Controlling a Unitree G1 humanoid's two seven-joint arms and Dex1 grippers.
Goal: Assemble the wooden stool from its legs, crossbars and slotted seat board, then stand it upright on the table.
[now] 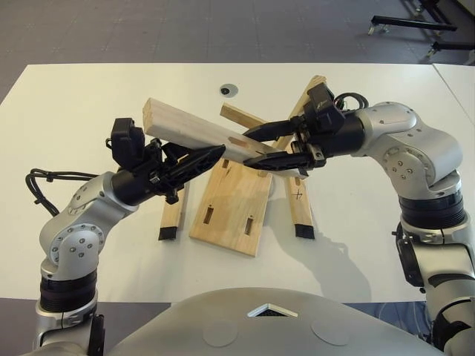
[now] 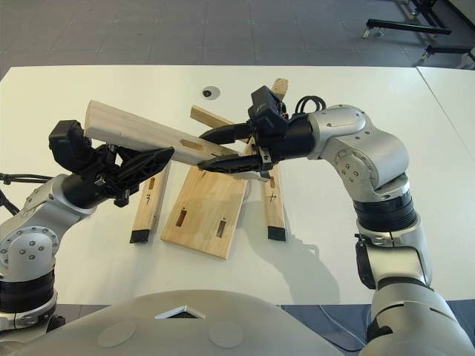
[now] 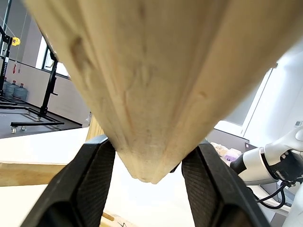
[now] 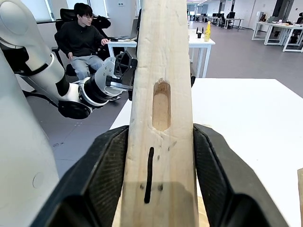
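A long wooden leg (image 1: 185, 122) with a mortise slot (image 4: 161, 105) hangs tilted above the table, held by both arms. My left gripper (image 1: 211, 156) is shut on its left half, a finger (image 3: 92, 189) on either side. My right gripper (image 2: 211, 152) is shut on the end nearer the right arm, its fingers (image 4: 106, 179) flanking the wood. Under them the slotted seat board (image 1: 230, 204) lies flat on the white table (image 1: 89, 111). One leg (image 1: 173, 216) lies at its left side, another (image 1: 300, 206) at its right. More wooden pieces (image 1: 241, 115) lie behind, partly hidden.
A round cable hole (image 1: 225, 90) sits in the table behind the parts. A second table's corner (image 1: 456, 78) lies at the far right, and a black frame (image 1: 412, 24) stands on the floor beyond. The table's left and front areas are bare.
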